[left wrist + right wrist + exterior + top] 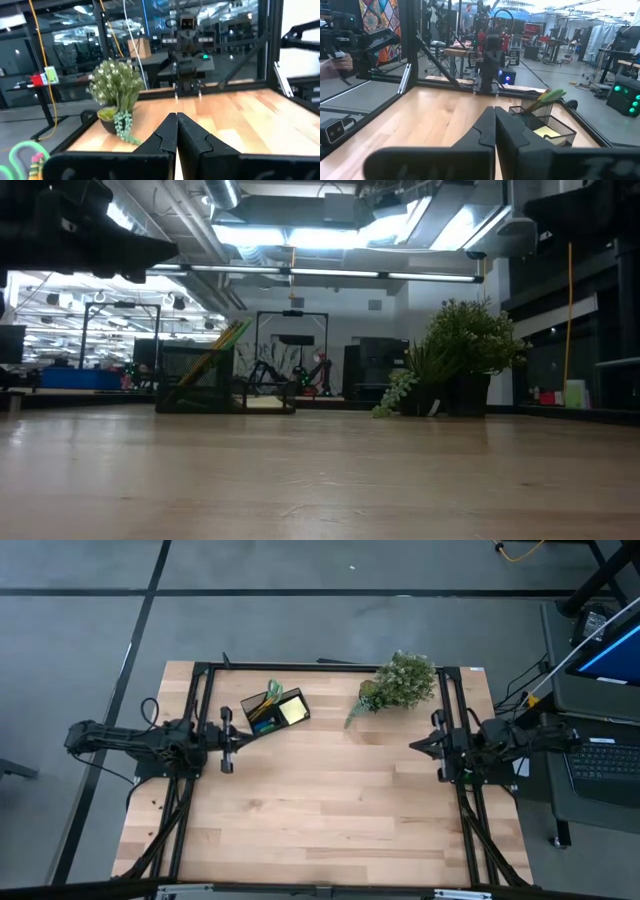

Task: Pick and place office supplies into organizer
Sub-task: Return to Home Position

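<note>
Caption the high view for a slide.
Left gripper and right gripper shut at table sides; organizer holds scissors, sticky-note pad; plant nearby.

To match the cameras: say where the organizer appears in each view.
High view: organizer upper middle, left of the plant.
Low view: organizer left of centre, plant at right.
Left wrist view: only its green scissors handles and pencil ends; plant shows.
Right wrist view: organizer ahead; no plant.
Shared landmark: organizer.

Table (pixel 320 810) middle open — organizer (pixel 247 710), plant (pixel 400 680) line far edge.
</note>
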You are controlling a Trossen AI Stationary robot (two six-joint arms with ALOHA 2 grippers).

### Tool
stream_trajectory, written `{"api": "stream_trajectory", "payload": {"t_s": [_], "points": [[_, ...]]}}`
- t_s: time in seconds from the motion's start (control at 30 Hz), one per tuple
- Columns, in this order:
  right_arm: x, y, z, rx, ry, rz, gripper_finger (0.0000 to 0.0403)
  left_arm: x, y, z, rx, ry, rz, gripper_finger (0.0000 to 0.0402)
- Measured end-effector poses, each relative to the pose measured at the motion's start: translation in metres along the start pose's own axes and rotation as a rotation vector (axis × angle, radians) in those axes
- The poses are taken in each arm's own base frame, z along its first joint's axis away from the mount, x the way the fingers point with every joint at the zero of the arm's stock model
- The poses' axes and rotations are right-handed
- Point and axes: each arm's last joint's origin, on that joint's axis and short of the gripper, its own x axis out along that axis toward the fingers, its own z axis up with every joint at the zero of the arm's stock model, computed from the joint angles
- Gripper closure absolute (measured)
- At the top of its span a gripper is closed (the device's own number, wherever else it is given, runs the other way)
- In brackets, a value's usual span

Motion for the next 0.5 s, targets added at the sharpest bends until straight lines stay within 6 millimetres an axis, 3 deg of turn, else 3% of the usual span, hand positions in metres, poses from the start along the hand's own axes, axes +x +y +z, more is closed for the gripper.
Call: {"api": "stream_trajectory", "payload": {"t_s": [0.33, 0.5], "points": [[-0.016, -0.002, -0.002, 0.004, -0.023, -0.003, 0.0398, -0.001, 0.0, -0.006, -0.045, 0.067, -0.005, 0.04], [-0.014, -0.001, -0.005, -0.003, -0.034, -0.004, 0.0398, -0.001, 0.0, -0.007, -0.105, 0.07, -0.003, 0.04]]}}
